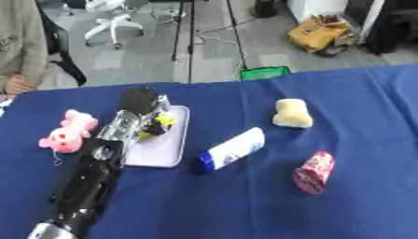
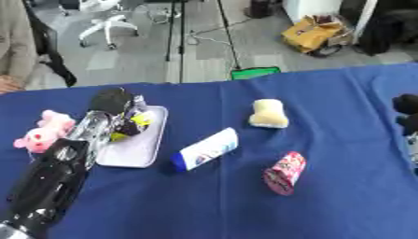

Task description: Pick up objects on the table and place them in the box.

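My left arm reaches up from the lower left, and my left hand [image 1: 139,100] hangs over the white tray [image 1: 166,151]. Its fingers curl down round a small yellow and black thing [image 1: 163,122] just above the tray's far end. A pink plush toy [image 1: 68,131] lies left of the arm. To the right of the tray lie a white bottle with a blue cap [image 1: 233,149], a cream sponge-like block [image 1: 291,113] and a red packet [image 1: 314,172]. My right hand [image 2: 406,113] shows only as a dark shape at the right edge.
A blue cloth covers the table [image 1: 245,205]. A green thing [image 1: 264,73] sits at its far edge. A person's hand [image 1: 16,85] rests at the far left corner. Office chairs and a yellow bag stand on the floor beyond.
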